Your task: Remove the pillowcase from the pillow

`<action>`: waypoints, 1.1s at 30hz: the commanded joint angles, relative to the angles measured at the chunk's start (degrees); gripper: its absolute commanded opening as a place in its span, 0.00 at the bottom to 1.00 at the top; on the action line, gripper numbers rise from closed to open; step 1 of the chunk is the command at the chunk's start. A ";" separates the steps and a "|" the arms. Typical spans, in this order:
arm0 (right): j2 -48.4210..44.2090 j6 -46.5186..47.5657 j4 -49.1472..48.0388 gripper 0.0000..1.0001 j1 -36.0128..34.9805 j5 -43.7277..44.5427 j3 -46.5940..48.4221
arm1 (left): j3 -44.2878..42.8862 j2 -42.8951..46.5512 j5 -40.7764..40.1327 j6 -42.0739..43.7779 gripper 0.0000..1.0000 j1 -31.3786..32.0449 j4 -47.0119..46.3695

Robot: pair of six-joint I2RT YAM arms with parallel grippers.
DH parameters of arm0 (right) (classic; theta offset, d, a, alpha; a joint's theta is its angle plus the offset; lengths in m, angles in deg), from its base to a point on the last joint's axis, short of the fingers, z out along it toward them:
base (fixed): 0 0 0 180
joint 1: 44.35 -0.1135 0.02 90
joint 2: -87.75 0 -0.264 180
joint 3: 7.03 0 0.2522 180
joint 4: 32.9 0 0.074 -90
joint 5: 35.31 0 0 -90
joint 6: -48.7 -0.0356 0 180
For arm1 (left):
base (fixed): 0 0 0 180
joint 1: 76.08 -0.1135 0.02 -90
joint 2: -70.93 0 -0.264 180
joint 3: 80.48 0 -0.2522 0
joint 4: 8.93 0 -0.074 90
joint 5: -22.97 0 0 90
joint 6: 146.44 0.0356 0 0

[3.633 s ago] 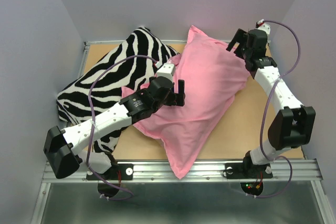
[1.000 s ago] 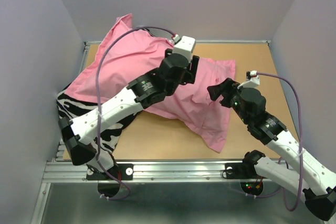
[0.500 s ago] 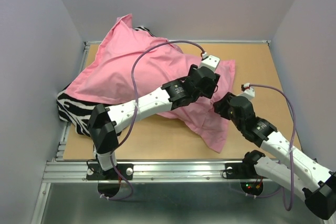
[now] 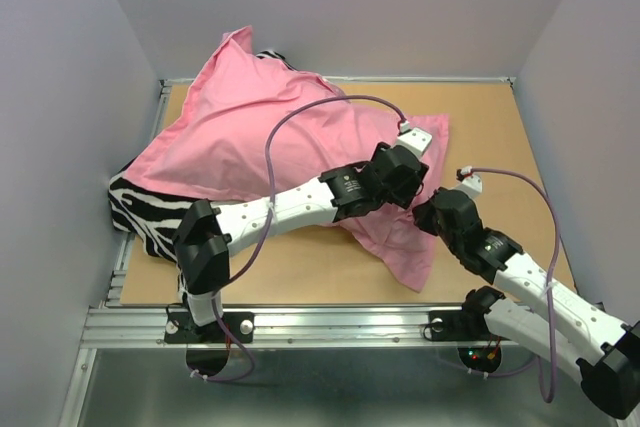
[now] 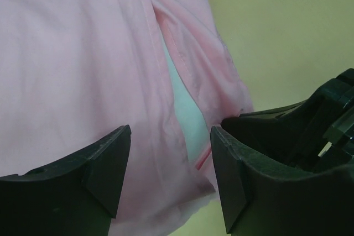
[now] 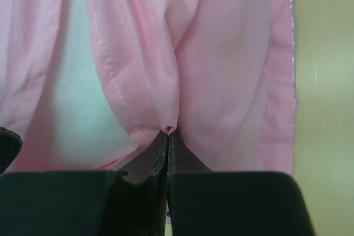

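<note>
The pink pillowcase lies from the desk's far-left corner toward its near-right part, with the white pillow showing in its open mouth. The right gripper's fingers are pressed together on what looks like a pinched fold of hem. The left gripper's fingers stand apart over the cloth beside it.

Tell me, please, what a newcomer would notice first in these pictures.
The pink pillowcase sprawls over the left and middle of the table, draped over a zebra-striped cloth at the left edge. At its near right corner, the right gripper pinches a fold shut while the open left gripper hovers by the slit showing white pillow.
</note>
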 commanded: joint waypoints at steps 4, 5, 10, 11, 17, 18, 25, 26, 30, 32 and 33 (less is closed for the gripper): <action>-1.00 -1.47 0.41 0.01 -0.40 1.94 -2.84 | -3.15 -3.58 -9.31 1.91 0.56 2.22 5.43; -1.44 -1.55 0.68 0.01 -0.39 2.20 -3.10 | -3.33 -4.10 -10.62 1.48 0.46 2.22 6.05; -2.06 -1.47 1.56 0.01 -0.39 1.85 -3.37 | -4.47 -3.23 -20.63 -0.19 0.00 2.13 11.06; -1.80 -1.47 1.65 0.00 -0.39 1.85 -3.37 | -4.38 -2.01 -21.70 -0.63 0.00 2.05 12.02; -0.48 -2.08 2.00 0.01 -0.39 1.33 -4.42 | -0.44 3.97 -25.49 -2.22 0.00 -0.50 13.18; -0.13 -2.43 2.00 0.01 -0.39 1.15 -4.95 | 0.53 5.98 -25.23 -2.39 0.00 -2.16 12.65; -1.09 -2.18 1.91 0.04 -0.39 -2.71 -5.83 | 8.87 12.76 -22.51 -2.40 0.00 -8.94 10.02; -1.44 -1.13 2.00 0.09 -0.39 -4.02 -5.22 | 9.76 13.72 -21.46 -2.22 0.00 -9.03 8.79; -2.76 1.43 2.00 0.33 -0.39 -9.03 -2.67 | 13.80 14.87 -14.86 -4.14 0.00 -7.89 6.24; -4.34 2.66 2.00 0.47 -0.39 -12.19 -1.44 | 16.87 15.58 -12.93 -5.03 0.00 -7.54 4.83; -6.26 3.10 2.09 0.56 -0.39 -13.08 -0.22 | 17.93 15.84 -12.14 -5.55 0.00 -7.19 3.26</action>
